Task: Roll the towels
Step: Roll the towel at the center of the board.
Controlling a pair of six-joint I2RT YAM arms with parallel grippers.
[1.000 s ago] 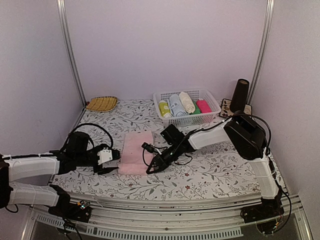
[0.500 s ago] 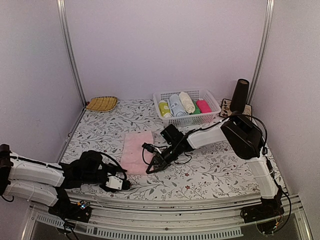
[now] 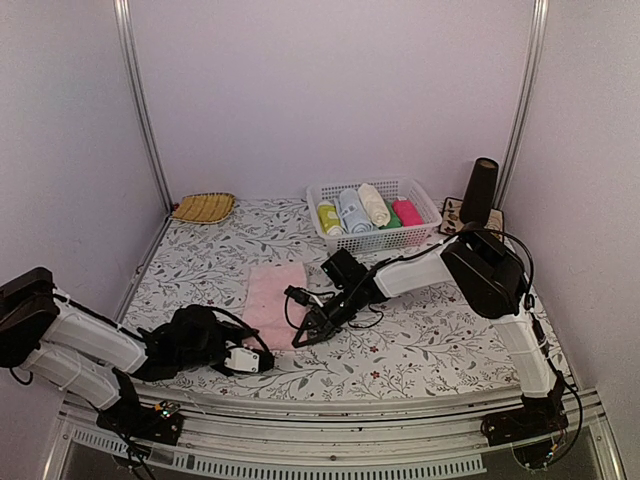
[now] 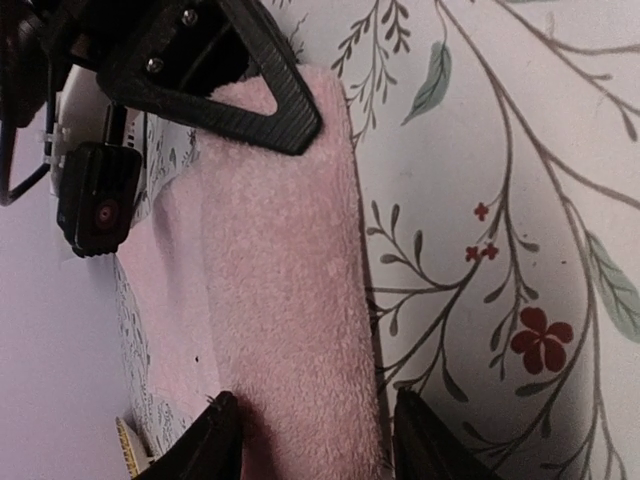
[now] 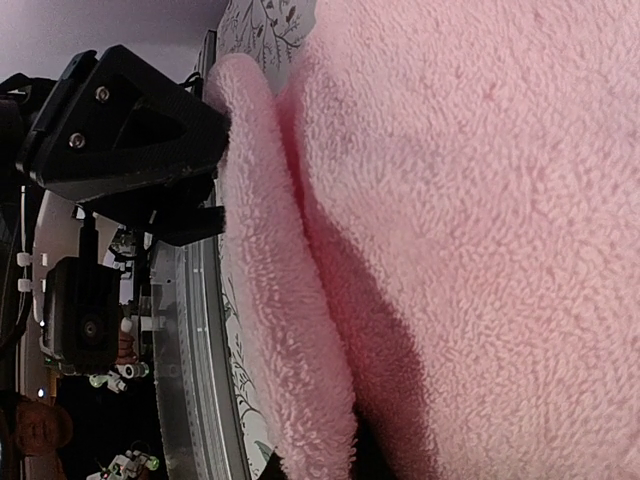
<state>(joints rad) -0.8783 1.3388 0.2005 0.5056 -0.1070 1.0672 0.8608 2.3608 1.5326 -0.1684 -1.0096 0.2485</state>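
A pale pink towel (image 3: 276, 296) lies flat on the floral table, its near edge folded into a low roll (image 4: 290, 290). My left gripper (image 3: 260, 359) sits at the roll's left end; in the left wrist view the gripper (image 4: 320, 440) is open, one black finger (image 4: 215, 440) on each side of the roll. My right gripper (image 3: 303, 337) is at the roll's right end, and in the right wrist view it (image 5: 345, 452) is shut on the pink fold (image 5: 290, 330). A cream roll (image 3: 373, 203) lies in the basket.
A white basket (image 3: 428, 208) at the back holds yellow-green, light blue, cream, green and magenta rolls. A woven yellow mat (image 3: 203, 207) lies at the back left. A black cylinder (image 3: 483, 190) stands at the back right. Cables trail beside the right gripper.
My left arm has swung from the towel's left side round to its near edge, and its jaws have narrowed around the fold. The right gripper has stayed put on the towel.
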